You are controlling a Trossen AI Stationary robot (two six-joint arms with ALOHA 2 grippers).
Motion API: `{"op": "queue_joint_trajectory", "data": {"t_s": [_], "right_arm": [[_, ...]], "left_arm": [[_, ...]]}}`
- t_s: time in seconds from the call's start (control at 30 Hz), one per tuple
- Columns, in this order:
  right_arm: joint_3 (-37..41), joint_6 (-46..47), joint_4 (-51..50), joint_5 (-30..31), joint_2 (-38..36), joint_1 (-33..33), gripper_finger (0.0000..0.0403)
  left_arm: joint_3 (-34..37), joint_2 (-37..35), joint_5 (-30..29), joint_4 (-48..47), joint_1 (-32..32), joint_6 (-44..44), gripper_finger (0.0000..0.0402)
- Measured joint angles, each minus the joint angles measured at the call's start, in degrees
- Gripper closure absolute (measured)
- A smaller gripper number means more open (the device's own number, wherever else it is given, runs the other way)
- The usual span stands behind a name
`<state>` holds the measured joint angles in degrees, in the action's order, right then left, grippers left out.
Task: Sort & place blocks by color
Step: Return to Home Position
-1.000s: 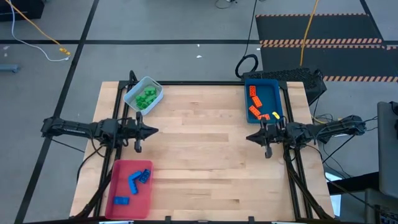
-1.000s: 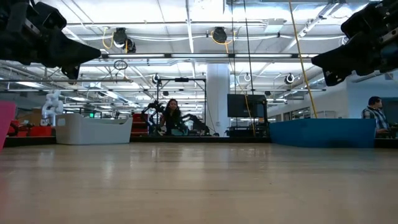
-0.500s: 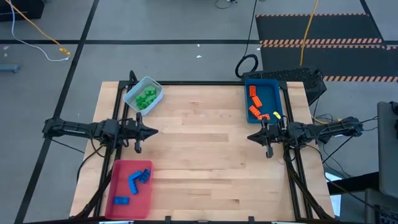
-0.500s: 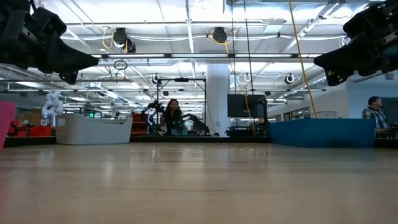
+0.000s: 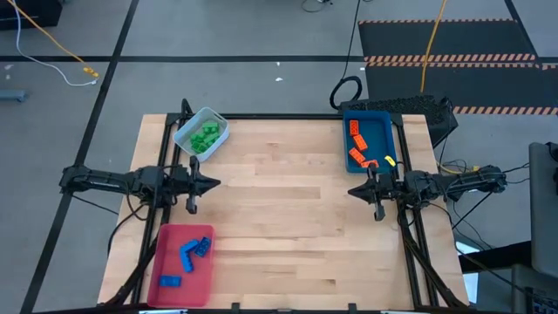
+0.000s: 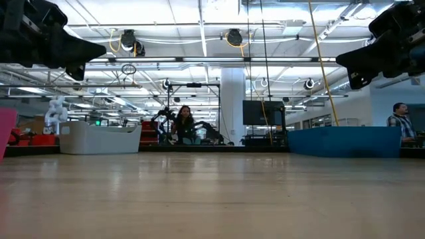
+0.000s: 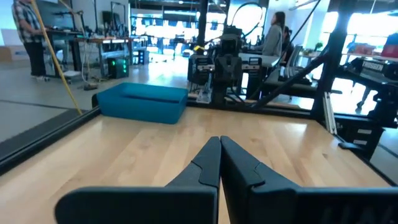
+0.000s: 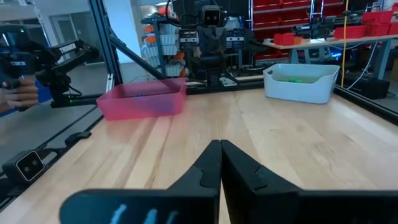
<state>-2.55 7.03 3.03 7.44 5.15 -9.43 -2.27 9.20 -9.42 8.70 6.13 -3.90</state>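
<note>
Green blocks lie in the pale tray at the far left. Orange blocks lie in the blue tray at the far right. Blue blocks lie in the red tray at the near left. My left gripper is shut and holds nothing, raised over the table's left side between the pale and red trays. My right gripper is shut and holds nothing, raised at the right side just near of the blue tray.
Bare wooden tabletop spans the middle between the two arms. A black frame runs along the far edge and down both sides. In the low view people show in the room beyond the table.
</note>
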Motion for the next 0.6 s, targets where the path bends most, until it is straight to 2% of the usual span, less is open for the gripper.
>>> {"op": "queue_joint_trajectory", "data": {"t_s": [0.2,0.6], "right_arm": [[0.0,0.7,-1.3,0.0,0.0,0.0,0.0403],[1.7,0.3,0.2,0.5,0.0,0.0,0.0403]], "left_arm": [[1.7,0.6,0.6,3.0,0.0,-0.6,0.0396],[1.7,0.6,0.4,-0.1,0.0,0.4,0.0396]]}}
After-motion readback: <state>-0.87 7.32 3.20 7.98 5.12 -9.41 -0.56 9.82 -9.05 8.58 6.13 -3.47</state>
